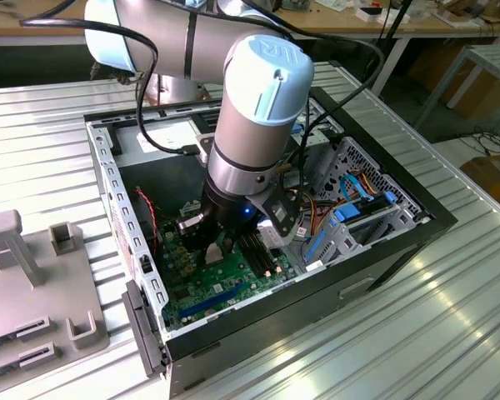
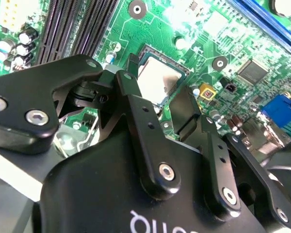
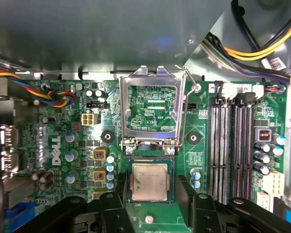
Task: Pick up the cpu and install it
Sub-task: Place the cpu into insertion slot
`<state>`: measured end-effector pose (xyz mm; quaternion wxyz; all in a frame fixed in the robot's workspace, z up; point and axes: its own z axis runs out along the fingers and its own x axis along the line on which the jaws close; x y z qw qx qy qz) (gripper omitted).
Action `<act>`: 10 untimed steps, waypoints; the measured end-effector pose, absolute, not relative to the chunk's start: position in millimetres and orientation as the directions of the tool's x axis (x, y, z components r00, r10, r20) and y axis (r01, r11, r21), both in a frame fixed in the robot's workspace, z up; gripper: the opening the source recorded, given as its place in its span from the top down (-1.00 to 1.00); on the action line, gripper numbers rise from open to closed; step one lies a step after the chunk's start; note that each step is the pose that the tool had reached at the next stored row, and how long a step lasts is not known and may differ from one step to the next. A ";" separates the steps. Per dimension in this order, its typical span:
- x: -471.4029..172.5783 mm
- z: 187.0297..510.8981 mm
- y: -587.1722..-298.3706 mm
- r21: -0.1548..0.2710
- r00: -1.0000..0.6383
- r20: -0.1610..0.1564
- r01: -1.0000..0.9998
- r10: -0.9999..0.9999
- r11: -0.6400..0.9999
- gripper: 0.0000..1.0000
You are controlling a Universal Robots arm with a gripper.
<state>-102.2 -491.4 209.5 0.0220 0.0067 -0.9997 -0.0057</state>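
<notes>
Our gripper [image 2: 157,81] hangs low over the green motherboard [image 3: 63,145] with its two black fingers [image 3: 120,182] spread apart, gripping nothing. Between them lies the cpu [image 3: 149,180], flat in its socket with its dull grey top upward. In the first wrist view we see a thin strip of socket edge between each finger and the chip, so the fingers stand beside it, not on it. Whether their tips rest on the board we cannot tell from either wrist view. In the second wrist view the fingers cover parts of the chip's edges.

The shiny socket frame [image 3: 150,109] stands hinged open just past the cpu, with its wire lever [image 3: 185,104] raised alongside. Black memory slots [image 3: 230,145] run near the socket but apart from it.

In the exterior view the arm [image 1: 254,125] reaches down into the open computer case [image 1: 367,267], and its wrist hides the middle of the board from us. Beside it we make out blue brackets and cables [image 1: 350,212] only roughly.
</notes>
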 end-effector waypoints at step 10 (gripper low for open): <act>-102.3 221.2 -491.2 0.012 -0.999 0.042 -0.013 -0.014 1.000 0.70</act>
